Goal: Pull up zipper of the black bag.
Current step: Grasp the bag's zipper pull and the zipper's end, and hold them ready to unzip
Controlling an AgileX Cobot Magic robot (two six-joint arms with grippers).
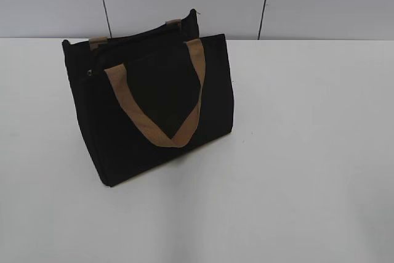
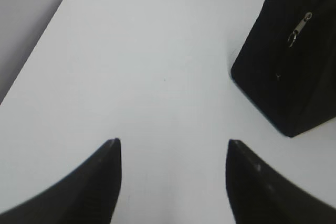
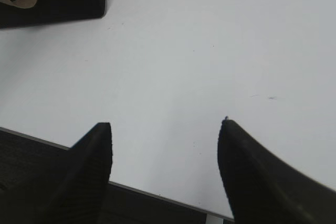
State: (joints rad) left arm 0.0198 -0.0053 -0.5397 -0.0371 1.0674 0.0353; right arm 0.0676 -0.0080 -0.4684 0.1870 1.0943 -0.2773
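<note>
Basically nothing's done: both end effectors, left [image 2: 170,148] and right [image 3: 165,129], released; black bag [image 1: 154,97] zipper [image 2: 298,29] untouched.

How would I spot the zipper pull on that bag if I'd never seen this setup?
Find the black bag standing on the white table, the only thing on it. On its narrow end panel, near the top, hangs the zipper pull. It is small, silvery metal, unlike the broad tan strap handles on the wide side.
</note>
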